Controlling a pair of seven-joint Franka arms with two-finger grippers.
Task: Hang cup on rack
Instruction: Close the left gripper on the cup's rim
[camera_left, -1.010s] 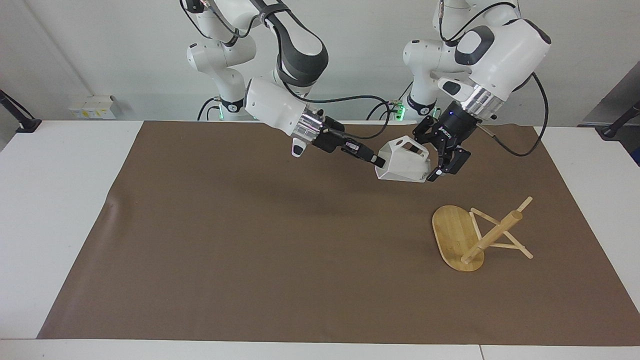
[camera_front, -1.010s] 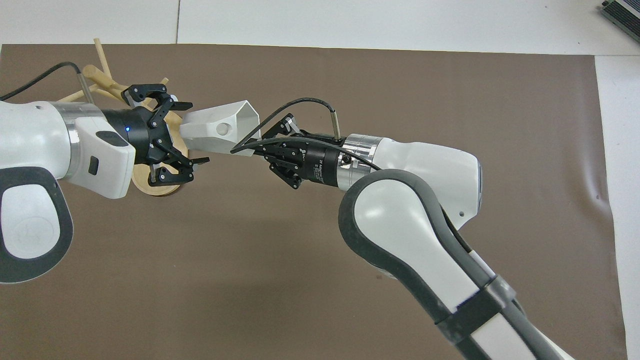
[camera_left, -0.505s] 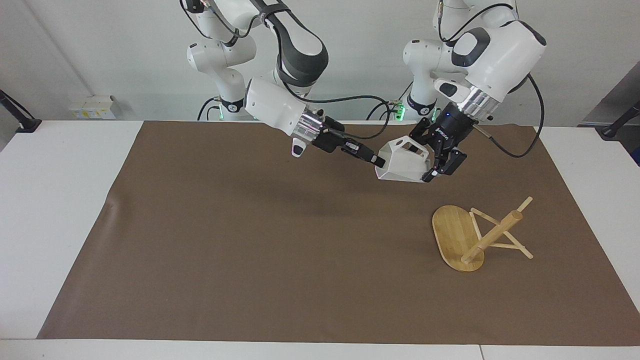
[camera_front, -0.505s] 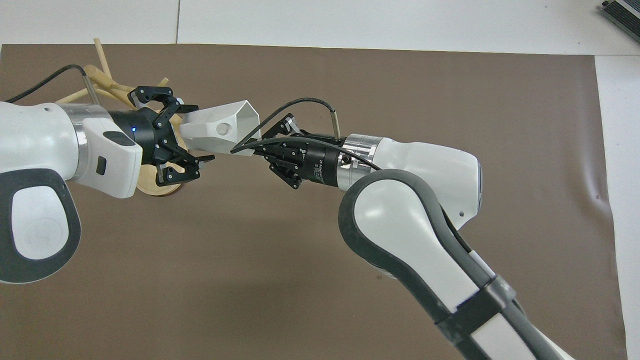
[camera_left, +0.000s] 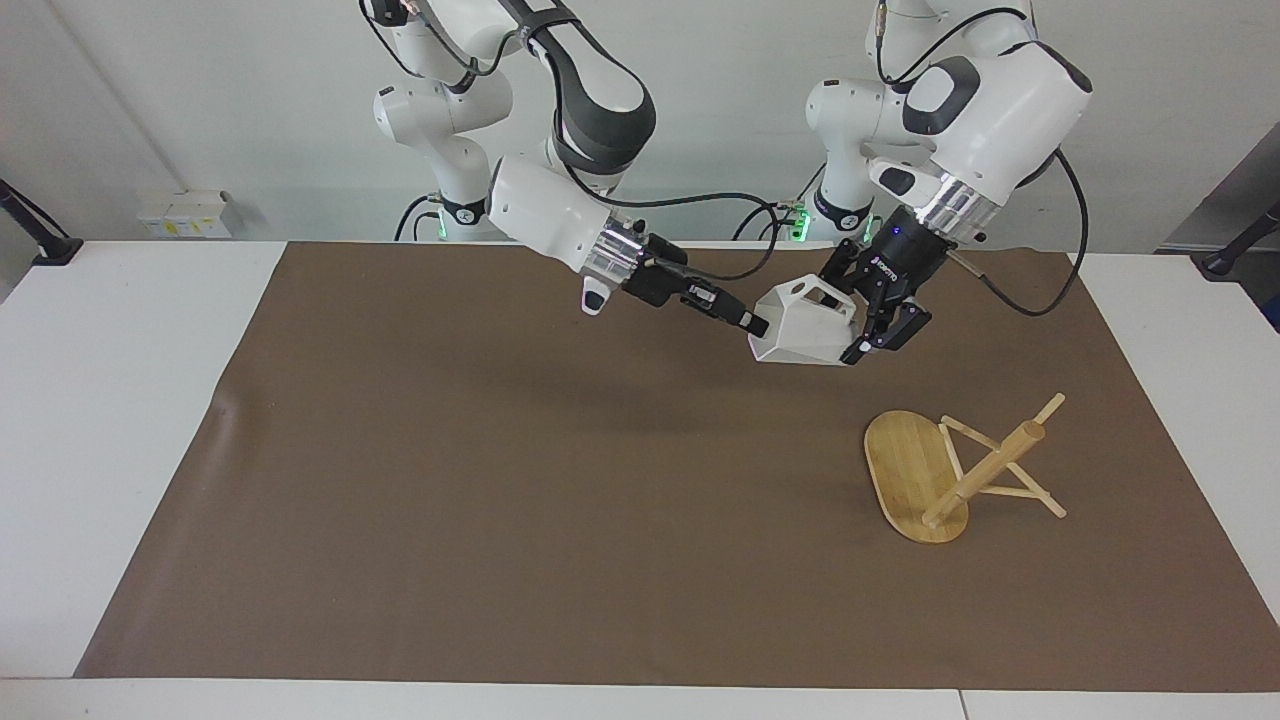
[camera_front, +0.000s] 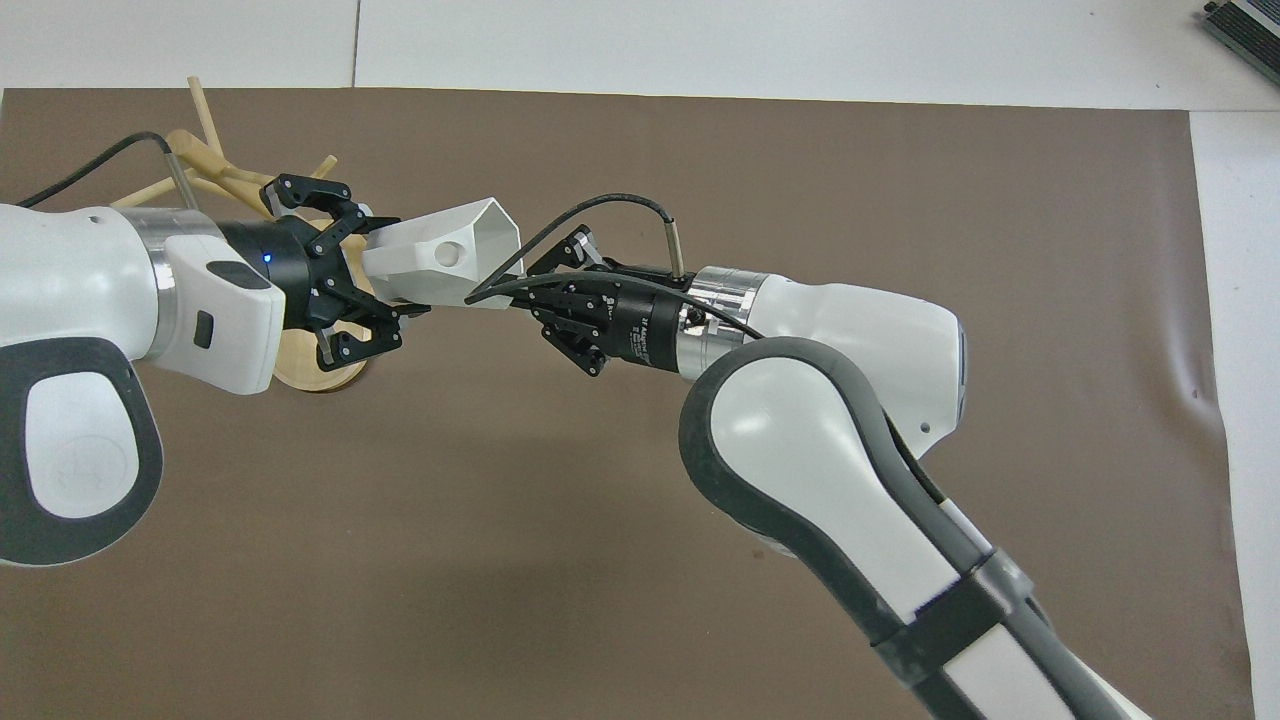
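One white cup (camera_left: 805, 328) in mid-air, right gripper (camera_left: 752, 322) clenched on its rim, left gripper (camera_left: 862, 322) closing on its base, one rack (camera_left: 925, 478) partly hidden overhead.

In the overhead view the left arm's wrist and the left end effector (camera_front: 385, 285) cover most of the rack (camera_front: 205, 160); only part of its oval base, the post top and some pegs show. The cup's (camera_front: 445, 260) narrow end sits among the left fingers, and whether they press it cannot be told. The right end effector (camera_front: 515, 295) has its fingertips at the cup's rim, hidden by a cable. The right arm is cut off by the bottom edge there, the left arm by the left edge. In the facing view the worktop (camera_left: 120, 400) runs past the frame's sides.
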